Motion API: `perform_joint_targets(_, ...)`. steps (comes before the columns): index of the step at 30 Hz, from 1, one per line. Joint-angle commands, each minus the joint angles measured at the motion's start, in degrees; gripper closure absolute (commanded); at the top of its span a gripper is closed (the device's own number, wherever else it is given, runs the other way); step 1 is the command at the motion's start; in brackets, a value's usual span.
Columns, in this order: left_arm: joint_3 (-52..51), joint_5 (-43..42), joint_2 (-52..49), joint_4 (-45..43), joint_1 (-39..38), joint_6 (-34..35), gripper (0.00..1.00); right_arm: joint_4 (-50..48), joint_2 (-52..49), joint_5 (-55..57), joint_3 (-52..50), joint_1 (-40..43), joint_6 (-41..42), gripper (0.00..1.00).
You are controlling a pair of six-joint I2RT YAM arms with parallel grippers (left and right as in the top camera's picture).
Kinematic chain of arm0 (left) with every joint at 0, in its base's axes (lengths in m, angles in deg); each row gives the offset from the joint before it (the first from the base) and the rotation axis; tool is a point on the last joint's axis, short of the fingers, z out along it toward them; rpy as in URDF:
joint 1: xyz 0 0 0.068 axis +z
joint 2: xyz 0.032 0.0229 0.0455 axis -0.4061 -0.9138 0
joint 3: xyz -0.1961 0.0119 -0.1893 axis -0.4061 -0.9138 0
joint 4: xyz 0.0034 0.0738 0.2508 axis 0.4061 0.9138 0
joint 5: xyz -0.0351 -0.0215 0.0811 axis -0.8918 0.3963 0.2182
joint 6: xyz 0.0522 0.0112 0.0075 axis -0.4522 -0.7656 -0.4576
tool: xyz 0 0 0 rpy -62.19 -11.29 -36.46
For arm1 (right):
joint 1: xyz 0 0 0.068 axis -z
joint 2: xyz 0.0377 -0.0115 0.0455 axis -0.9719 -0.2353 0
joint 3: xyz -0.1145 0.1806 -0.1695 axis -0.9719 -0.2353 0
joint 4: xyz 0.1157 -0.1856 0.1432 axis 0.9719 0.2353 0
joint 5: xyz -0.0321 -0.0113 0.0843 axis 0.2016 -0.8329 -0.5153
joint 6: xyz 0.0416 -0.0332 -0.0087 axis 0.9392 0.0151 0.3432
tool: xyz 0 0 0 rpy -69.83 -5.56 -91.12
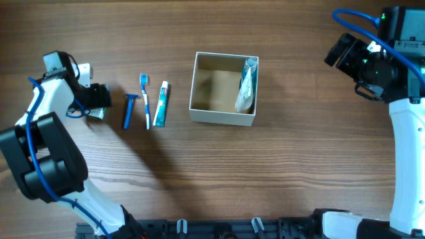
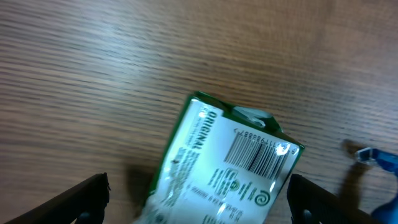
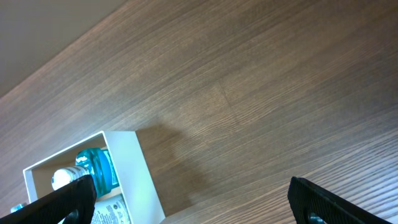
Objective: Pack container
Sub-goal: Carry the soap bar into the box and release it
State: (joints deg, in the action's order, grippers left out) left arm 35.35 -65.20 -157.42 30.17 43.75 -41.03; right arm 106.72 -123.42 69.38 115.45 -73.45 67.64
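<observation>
The container [image 1: 222, 117] is a square white box with a tan inside, at the table's middle. A clear bottle with teal liquid [image 1: 246, 85] lies along its right side. In the right wrist view the box wall [image 3: 140, 180] and the bottle [image 3: 99, 169] show at lower left. My left gripper [image 1: 99, 99] is open at the far left, its fingers [image 2: 199, 210] wide on either side of a green-and-white packet with a barcode [image 2: 230, 162] lying on the table. My right gripper [image 1: 342, 50] is open and empty [image 3: 193, 210], raised at the far right.
Left of the container lie a toothpaste tube [image 1: 161, 103], a blue-and-white toothbrush [image 1: 145, 99] and a blue razor [image 1: 128, 109], side by side. The razor's end shows at the right edge of the left wrist view [image 2: 376, 158]. The table is brown wood.
</observation>
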Motion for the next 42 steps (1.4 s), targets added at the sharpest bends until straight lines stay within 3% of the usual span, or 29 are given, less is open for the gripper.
perform_joint_targets(1,0.6,-2.9,-2.0,0.2,-1.5,-1.1,0.1,0.0,-0.6,-0.3,0.3,0.1,0.1,0.0)
perform_joint_targets(5,0.6,-2.3,-2.0,0.4,-2.9,-1.1,0.14,0.0,-0.6,-0.3,0.3,0.1,0.1,0.0)
perform_joint_targets(9,0.6,-1.9,-2.0,0.7,-3.1,0.0,0.27,0.0,-0.6,-0.3,0.3,0.1,0.1,0.0)
perform_joint_targets(11,0.6,-1.9,-2.0,0.7,-2.8,1.7,0.29,0.0,-0.6,-0.3,0.3,0.1,0.1,0.0)
perform_joint_targets(16,0.6,-2.1,-1.9,1.0,-2.3,7.9,0.47,0.0,-0.6,-0.3,0.3,0.1,0.1,0.0)
perform_joint_targets(21,0.6,-3.0,-1.2,2.4,-2.3,9.1,0.57,0.0,-0.6,-0.3,0.3,0.1,0.1,0.0)
perform_joint_targets(32,1.3,-4.1,15.1,8.0,-3.6,12.3,0.56,0.0,-0.6,-0.3,0.3,0.1,0.1,0.0)
perform_joint_targets(37,1.4,-6.5,29.3,9.3,-10.6,13.6,0.6,-0.3,-0.6,-0.3,0.3,0.1,0.1,0.0)
perform_joint_targets(42,1.4,-6.2,38.6,6.3,-24.7,17.1,0.6,-0.4,-0.6,-0.3,0.3,0.1,0.1,0.0)
